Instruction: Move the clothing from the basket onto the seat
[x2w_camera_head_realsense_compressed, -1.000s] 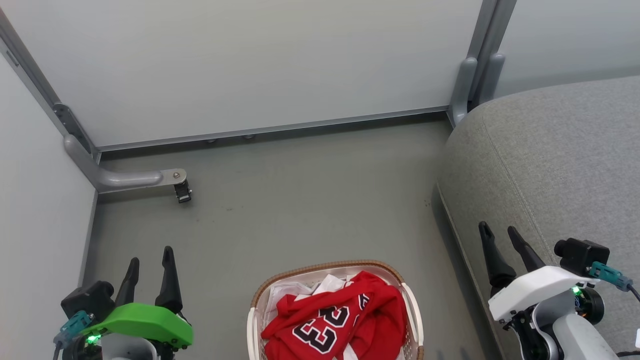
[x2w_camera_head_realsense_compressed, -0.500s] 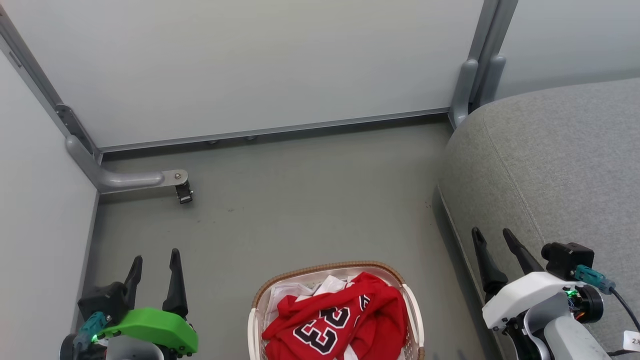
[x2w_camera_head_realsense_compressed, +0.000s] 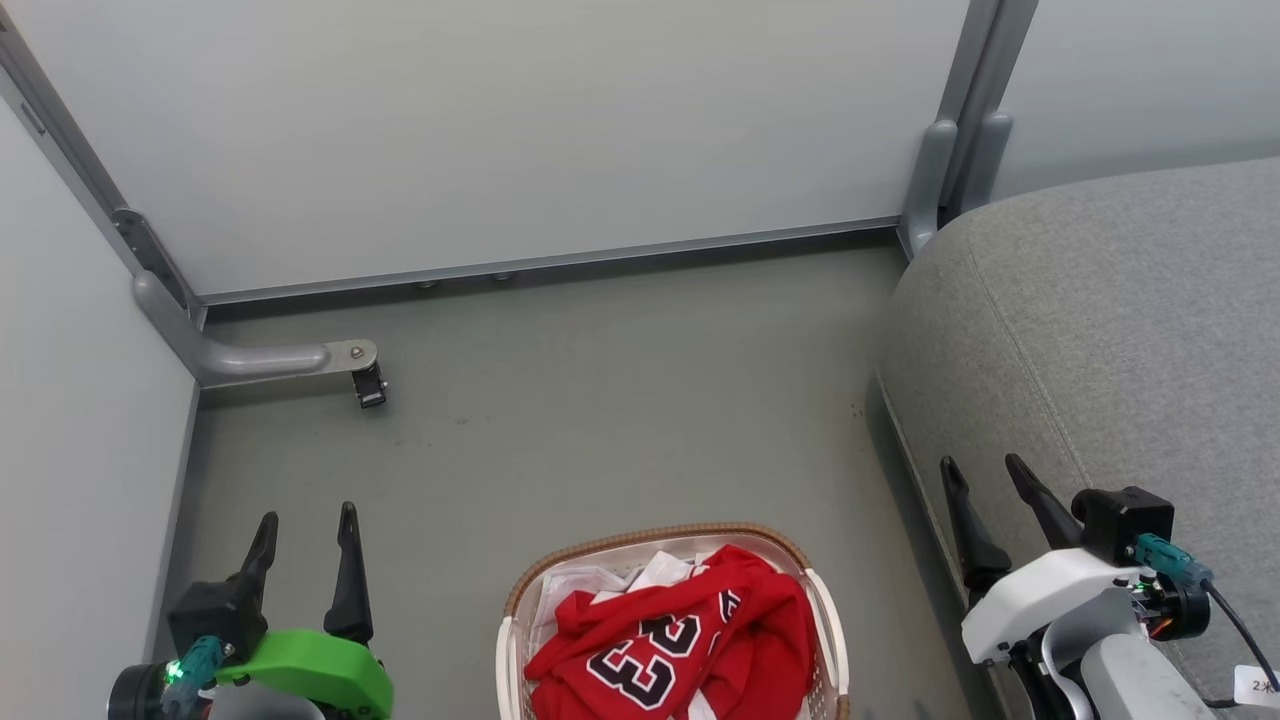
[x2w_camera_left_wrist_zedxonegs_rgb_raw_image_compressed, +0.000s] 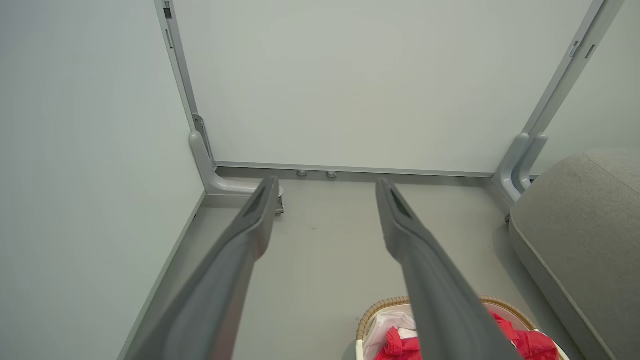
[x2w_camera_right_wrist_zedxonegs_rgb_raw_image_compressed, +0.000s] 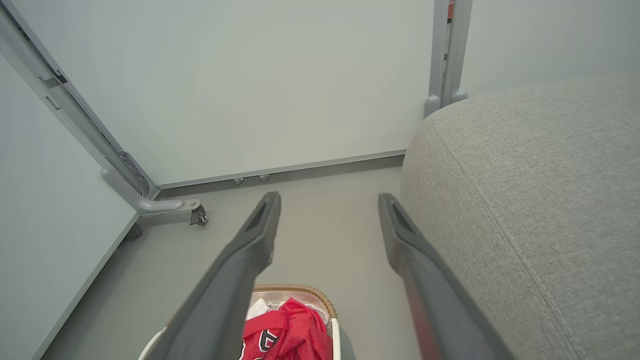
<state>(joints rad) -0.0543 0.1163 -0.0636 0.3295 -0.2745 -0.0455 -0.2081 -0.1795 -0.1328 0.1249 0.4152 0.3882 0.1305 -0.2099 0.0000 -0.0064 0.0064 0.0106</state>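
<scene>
Pale wall panels (x2w_camera_head_realsense_compressed: 500, 130) close off the far side and the left of a grey floor (x2w_camera_head_realsense_compressed: 620, 400). The seat (x2w_camera_head_realsense_compressed: 1120, 330), a big grey upholstered cushion with a rounded corner and a stitched seam, takes up the right side and stands well above the floor.

The basket (x2w_camera_head_realsense_compressed: 838, 640) sits on the floor at the bottom middle of the head view, just left of the seat's front edge and apart from it. The clothing (x2w_camera_head_realsense_compressed: 690, 640) lies heaped inside it, red, with a black white-edged 23 (x2w_camera_head_realsense_compressed: 650, 655) facing up. A white sheet (x2w_camera_head_realsense_compressed: 590, 580) shows behind the heap at the basket's far left.

The left pincer (x2w_camera_head_realsense_compressed: 308, 520) hangs above the floor to the left of the basket, its two dark fingers apart with nothing between them. The right pincer (x2w_camera_head_realsense_compressed: 982, 470) hangs to the right of the basket, in front of the seat's edge, also spread and empty. Both point towards the far wall.

A small black caster (x2w_camera_head_realsense_compressed: 370, 385) on a grey bracket rests on the floor near the far left corner.
</scene>
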